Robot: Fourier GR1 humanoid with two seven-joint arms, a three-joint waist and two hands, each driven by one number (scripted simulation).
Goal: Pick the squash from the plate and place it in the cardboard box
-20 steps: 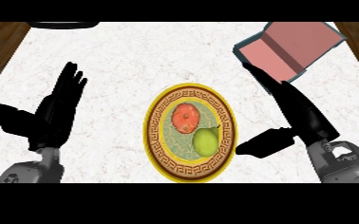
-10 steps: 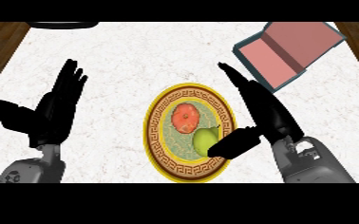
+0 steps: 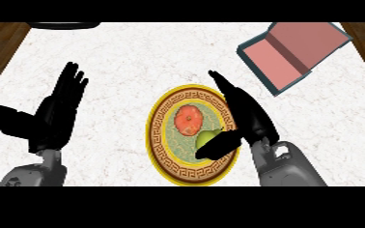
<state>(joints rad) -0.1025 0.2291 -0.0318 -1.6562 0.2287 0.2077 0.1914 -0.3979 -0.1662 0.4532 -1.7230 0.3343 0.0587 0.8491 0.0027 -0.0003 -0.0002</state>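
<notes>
Right hand (image 3: pixel 246 113) has swung in from the desk's right side over the last sec and now sits over the plate's (image 3: pixel 165 150) right rim. Fingers (image 3: pixel 222 84) straight, pressed together, pointing up-left past the rim; thumb (image 3: pixel 217 145) splayed out across the plate, overlapping the green item (image 3: pixel 205 136). Nothing pinched yet. My read: approach phase, hand lining up for a grab, no lift begun.

Left hand (image 3: pixel 57 111) rests open at the left, fingers up, slightly spread, same spot as before.

Squash (image 3: pixel 189 119): I take it to be the orange-red, round, ribbed thing w/ a pale centre, sitting near the plate's middle, just left of the right hand. Not touched as far as I can tell. The green item lies just below-right of it, touching or nearly so; can't tell which. Thumb is closer to the green one than to the squash, so the hand prob needs to shift up-left before closing, else risk of grabbing the wrong piece.

Cardboard box (image 3: pixel 292 53) lies open at top right, pinkish inside, well apart from the plate.
</notes>
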